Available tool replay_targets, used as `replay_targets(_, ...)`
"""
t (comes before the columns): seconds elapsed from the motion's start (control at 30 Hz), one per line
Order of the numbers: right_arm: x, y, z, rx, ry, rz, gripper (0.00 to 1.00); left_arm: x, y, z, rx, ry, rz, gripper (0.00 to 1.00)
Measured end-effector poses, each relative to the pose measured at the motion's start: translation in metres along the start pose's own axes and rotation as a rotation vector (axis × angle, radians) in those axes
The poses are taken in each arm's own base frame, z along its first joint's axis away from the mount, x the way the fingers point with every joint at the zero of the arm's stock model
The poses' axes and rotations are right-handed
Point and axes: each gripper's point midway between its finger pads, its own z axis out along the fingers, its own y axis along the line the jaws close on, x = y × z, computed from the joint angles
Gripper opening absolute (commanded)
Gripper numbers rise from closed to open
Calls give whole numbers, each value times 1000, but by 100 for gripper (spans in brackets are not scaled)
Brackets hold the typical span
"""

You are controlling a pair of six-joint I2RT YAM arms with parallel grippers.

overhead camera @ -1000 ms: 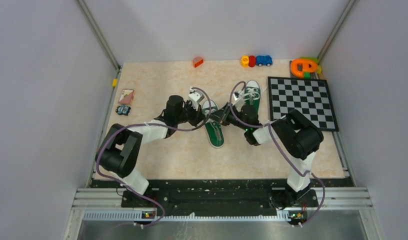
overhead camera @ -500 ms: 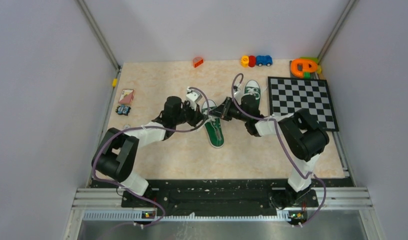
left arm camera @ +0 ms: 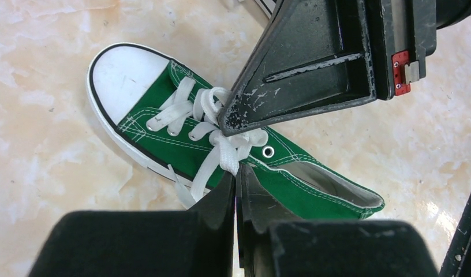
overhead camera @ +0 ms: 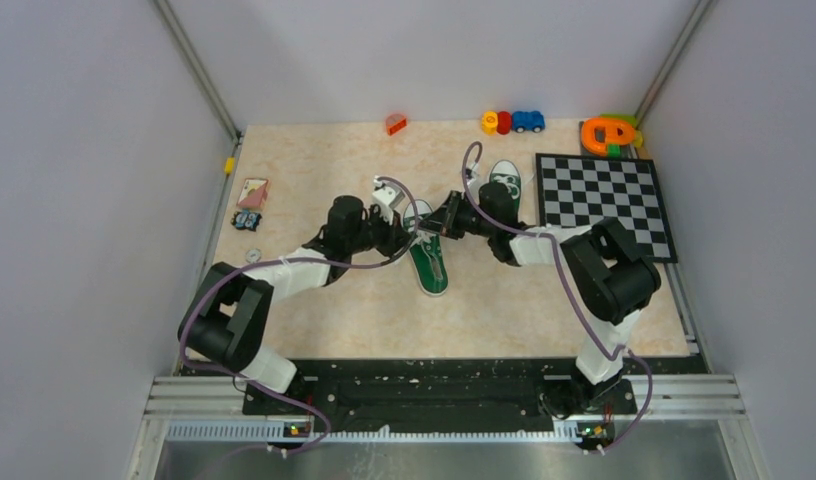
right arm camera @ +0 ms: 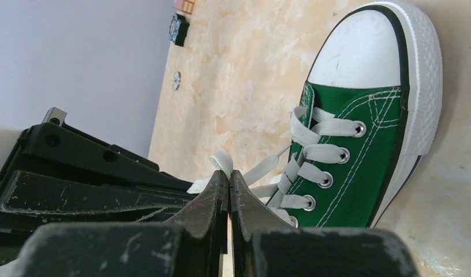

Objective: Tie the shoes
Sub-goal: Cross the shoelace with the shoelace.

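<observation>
Both hands meet right over one shoe (overhead camera: 430, 270) in the middle of the tabletop (overhead camera: 334, 310), their tips almost bumping into each other. The left hand (left arm camera: 235, 180) is pinched tight with no gap between its fingers. A flat strand of the white lace (left arm camera: 222, 157) runs from the tangle at the eyelets straight down into its tips, so it looks clamped on that strand. The right hand (right arm camera: 228, 180) is squeezed closed too, with a little folded end of lace poking out just above its tips, so it has a bit of lace as well. In the left wrist view, the right hand's tip sits right on the bunch of lace at the middle eyelets, just ahead of the left hand's tips. A loose lace end trails off the side of the shoe, down and left of them. The shoe lies flat on its sole directly under both hands, with its white toe cap (left arm camera: 124, 74) pointing away from the arm bases and the heel opening toward them. The other shoe (overhead camera: 505, 178) sits just past the right hand, out to its right. It's partly covered by that arm, so mostly the toe end shows. Further right of the right hand there's a chessboard mat (overhead camera: 606, 205). Well beyond both hands, along the far edge, are a red block (overhead camera: 395, 124), some toy cars (overhead camera: 512, 122) and an orange toy (overhead camera: 606, 132). Off to the left hand's left are a card (overhead camera: 252, 192) and a washer (overhead camera: 252, 256).
</observation>
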Motion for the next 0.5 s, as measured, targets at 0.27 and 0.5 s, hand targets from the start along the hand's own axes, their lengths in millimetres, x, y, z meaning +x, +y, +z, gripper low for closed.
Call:
replay_targets(0.27,-1,0,0,12,10,-1,0,7,3,-1,-22,12,-1,14)
replay_targets(0.5,-2,2,0,13,11,-3,0,13,10,-3,-54,18,-9,26)
